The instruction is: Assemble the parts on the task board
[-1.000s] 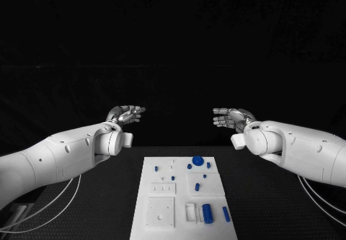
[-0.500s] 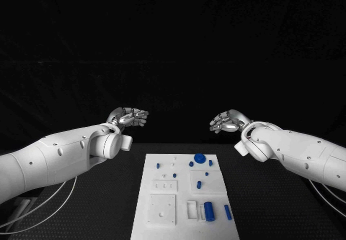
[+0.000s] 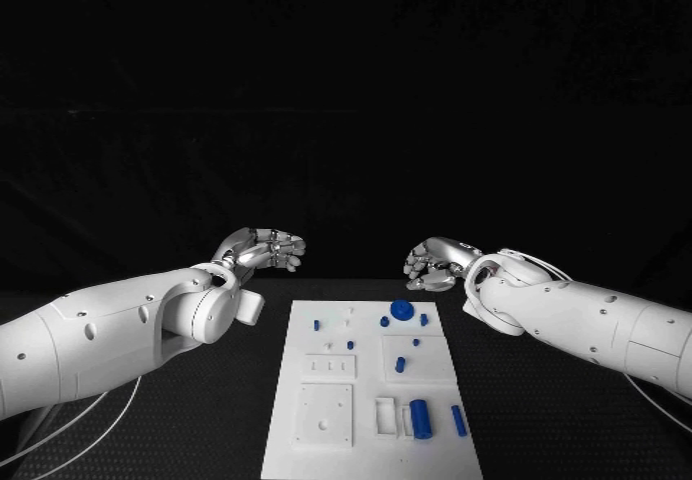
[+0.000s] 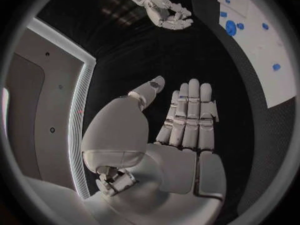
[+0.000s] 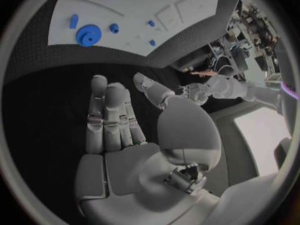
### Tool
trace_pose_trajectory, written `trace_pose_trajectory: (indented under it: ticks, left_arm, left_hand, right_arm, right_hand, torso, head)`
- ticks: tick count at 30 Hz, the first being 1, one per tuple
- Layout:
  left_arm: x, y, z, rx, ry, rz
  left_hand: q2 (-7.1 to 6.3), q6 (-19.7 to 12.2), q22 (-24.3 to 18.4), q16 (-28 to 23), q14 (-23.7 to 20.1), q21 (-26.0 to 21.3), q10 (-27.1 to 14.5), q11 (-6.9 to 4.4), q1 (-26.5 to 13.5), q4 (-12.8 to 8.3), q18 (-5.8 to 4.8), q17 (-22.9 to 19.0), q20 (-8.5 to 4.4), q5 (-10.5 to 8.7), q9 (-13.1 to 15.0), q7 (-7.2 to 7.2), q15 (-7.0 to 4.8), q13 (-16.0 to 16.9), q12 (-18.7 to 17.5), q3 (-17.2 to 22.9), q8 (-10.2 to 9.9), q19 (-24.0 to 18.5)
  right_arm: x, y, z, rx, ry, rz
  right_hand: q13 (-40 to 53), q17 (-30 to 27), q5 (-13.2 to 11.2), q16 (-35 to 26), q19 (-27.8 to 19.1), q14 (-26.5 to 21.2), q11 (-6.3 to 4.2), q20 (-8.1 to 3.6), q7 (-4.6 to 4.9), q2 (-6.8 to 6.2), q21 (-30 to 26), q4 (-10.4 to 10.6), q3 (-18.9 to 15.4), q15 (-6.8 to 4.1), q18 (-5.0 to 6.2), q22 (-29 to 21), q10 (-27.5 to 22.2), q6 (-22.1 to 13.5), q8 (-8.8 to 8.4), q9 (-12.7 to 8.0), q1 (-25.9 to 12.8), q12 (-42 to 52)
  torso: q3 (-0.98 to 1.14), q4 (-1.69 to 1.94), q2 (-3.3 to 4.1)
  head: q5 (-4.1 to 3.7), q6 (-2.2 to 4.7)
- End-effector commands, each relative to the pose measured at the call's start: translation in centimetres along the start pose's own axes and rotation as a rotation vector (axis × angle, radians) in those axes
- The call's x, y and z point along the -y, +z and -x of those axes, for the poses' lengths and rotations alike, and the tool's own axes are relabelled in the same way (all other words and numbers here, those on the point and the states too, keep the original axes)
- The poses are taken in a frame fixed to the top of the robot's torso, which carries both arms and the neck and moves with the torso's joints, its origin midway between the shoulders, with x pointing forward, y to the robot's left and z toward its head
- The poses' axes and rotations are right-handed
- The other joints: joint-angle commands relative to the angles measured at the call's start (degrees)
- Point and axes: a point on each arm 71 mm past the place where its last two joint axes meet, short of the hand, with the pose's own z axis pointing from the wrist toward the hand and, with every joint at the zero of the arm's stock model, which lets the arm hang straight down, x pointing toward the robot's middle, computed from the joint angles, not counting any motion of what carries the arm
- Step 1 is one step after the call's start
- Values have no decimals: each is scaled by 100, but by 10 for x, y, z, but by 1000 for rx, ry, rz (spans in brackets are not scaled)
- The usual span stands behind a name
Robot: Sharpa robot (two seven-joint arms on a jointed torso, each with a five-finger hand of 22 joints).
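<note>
The white task board (image 3: pixel 326 400) lies in the middle of the black table. On it are a blue gear (image 3: pixel 401 308) at the far end, a blue cylinder (image 3: pixel 420 418) at the near right, and several small blue pegs. My left hand (image 3: pixel 267 248) hovers beyond the board's far left corner and holds nothing. My right hand (image 3: pixel 433 262) hovers beyond the far right corner, also holding nothing. The left wrist view shows my left hand (image 4: pixel 187 120) with straight fingers, the right hand (image 4: pixel 165 12), the board (image 4: pixel 262 60) and the gear (image 4: pixel 230 27). The right wrist view shows my right hand (image 5: pixel 115 120), the board (image 5: pixel 125 10) and the gear (image 5: pixel 89 35).
Black table surface (image 3: pixel 548 420) runs along both sides of the board. White cables (image 3: pixel 87 430) hang under my left arm at the near left. A slim blue bar (image 3: pixel 457 420) lies beside the cylinder near the board's right edge.
My right hand has come down, and both hands have drawn closer together toward the board's far end. The head camera has shifted a little. Nothing on the board has moved.
</note>
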Motion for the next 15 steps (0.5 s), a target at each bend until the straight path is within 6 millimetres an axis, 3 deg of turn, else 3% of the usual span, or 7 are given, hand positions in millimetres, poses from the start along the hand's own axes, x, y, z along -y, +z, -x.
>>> trace_pose_trajectory:
  ticks: [1, 8, 15]
  left_arm:
    - [1, -4, -10, -54, 11, -36]
    - [-5, -13, -28, -107, -10, -26]
    - [-10, -16, -36, -125, -20, -17]
  left_hand:
    - [22, 34, 149, -24, 28, 25, 37, 9, -37, -52, 95, 15, -3, 26, -14, 7, 7, -12, -38, 3, -34, -2]
    - [33, 36, 146, -54, 25, 56, 41, 13, -62, -76, 91, 45, -2, 29, -27, 12, 10, -26, -73, 12, -55, -25]
    - [39, 37, 145, -74, 24, 74, 42, 17, -83, -90, 89, 65, -1, 29, -35, 14, 13, -35, -96, 15, -68, -40]
  right_arm:
    - [-5, 1, -7, -34, -191, 35]
    - [-11, 6, -18, -44, -307, 59]
    - [-15, 9, -23, -47, -356, 69]
  right_hand:
    - [-33, 184, -1, 316, 66, -85, 35, -75, 17, -64, 235, 4, -15, 64, 128, 166, -32, 15, -50, -12, 13, -76]
    - [-97, 327, -48, 759, 103, -191, 85, -78, -8, -125, 666, 15, 39, 112, 128, 149, -93, -20, -139, -21, 53, -211]
    - [-123, 316, -115, 869, 108, -217, 111, -78, -34, -194, 748, 23, 94, 139, 128, 135, -179, -53, -176, -23, 95, -231]
  torso:
    - [-28, 62, 137]
    - [-70, 149, 288]
    - [-97, 193, 405]
  head:
    - [-47, 5]
    - [-91, 15]
    - [-157, 31]
